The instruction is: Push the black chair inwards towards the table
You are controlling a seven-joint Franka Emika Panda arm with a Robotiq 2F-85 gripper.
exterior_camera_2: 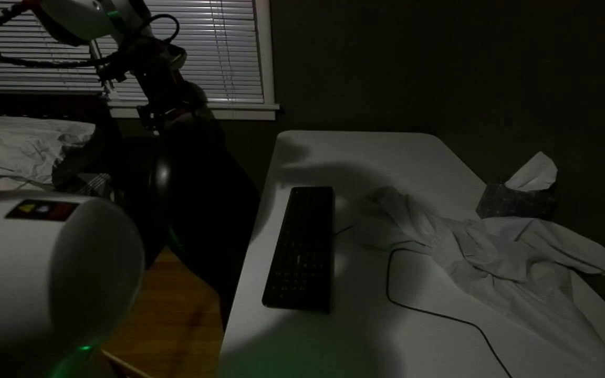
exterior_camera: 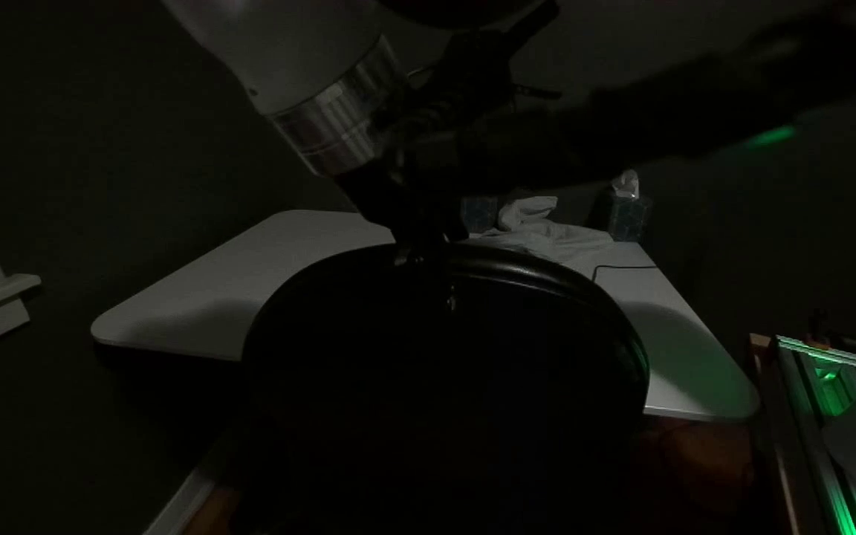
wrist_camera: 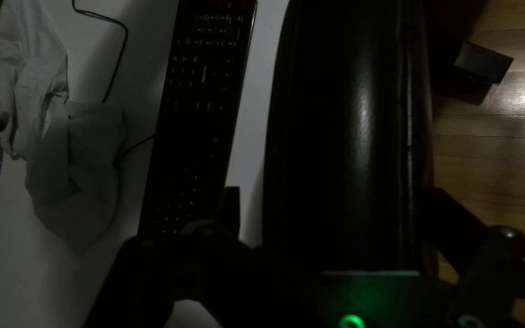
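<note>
Beside the long edge of the table [exterior_camera_2: 413, 157] stands the chair [exterior_camera: 450, 386], its backrest [wrist_camera: 335, 136] near the keyboard [exterior_camera_2: 302, 252], with only a strip of white table showing between them in the wrist view. The jaws are spread wide astride the backrest's upper rim, clamped on nothing: on the keyboard side a gap shows, while contact on the outer side cannot be told. Most of the push looks done. How much of the chair is under the table is hidden in the dark; a last nudge, then lifting clear, may be left.
</note>
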